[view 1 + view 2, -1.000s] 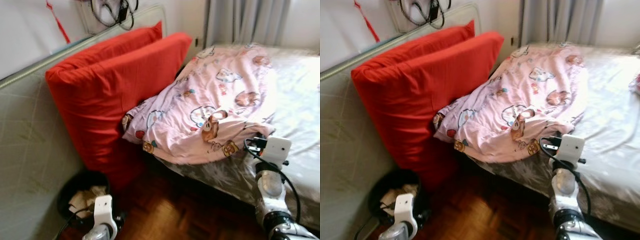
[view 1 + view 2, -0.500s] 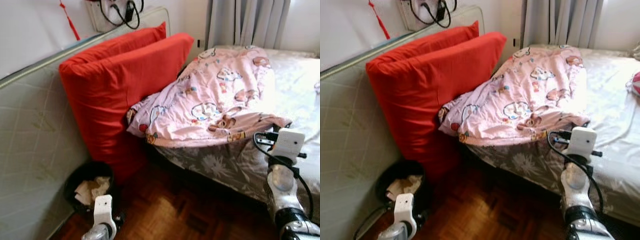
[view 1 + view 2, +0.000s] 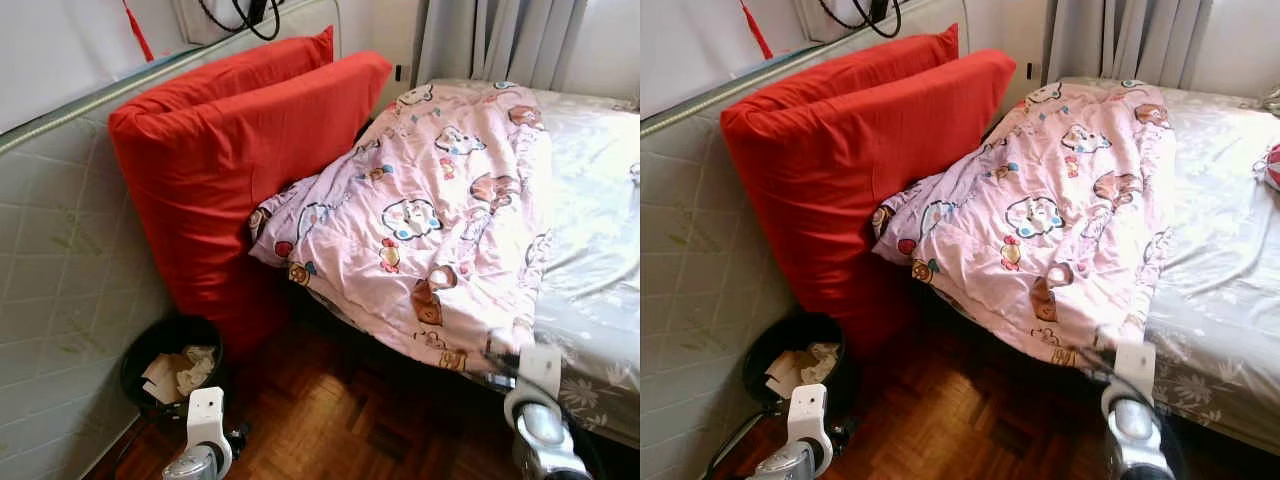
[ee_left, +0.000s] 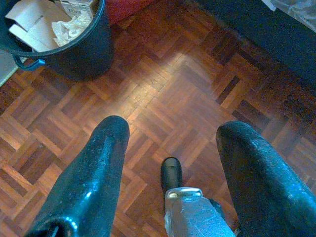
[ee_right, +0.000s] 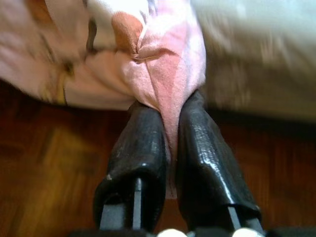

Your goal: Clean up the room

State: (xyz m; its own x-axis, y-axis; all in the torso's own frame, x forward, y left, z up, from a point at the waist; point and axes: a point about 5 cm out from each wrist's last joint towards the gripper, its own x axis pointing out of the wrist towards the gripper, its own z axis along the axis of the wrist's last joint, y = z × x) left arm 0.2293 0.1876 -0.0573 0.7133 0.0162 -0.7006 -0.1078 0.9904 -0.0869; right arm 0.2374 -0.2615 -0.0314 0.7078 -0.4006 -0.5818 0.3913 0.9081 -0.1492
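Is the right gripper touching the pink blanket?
Touching. The right wrist view shows the right gripper with its two black fingers pinched on a fold of the pink blanket, no gap.

Right gripper [image 5: 170,118] has its jaws clamped on the blanket [image 5: 163,69] edge; left gripper [image 4: 170,143] hangs low, jaws apart.

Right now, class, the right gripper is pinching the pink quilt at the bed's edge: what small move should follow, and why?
Probably draw the pink cartoon quilt further down over the bed's edge. The right gripper is shut on a fold of its corner, which hangs off the mattress edge toward the parquet floor.
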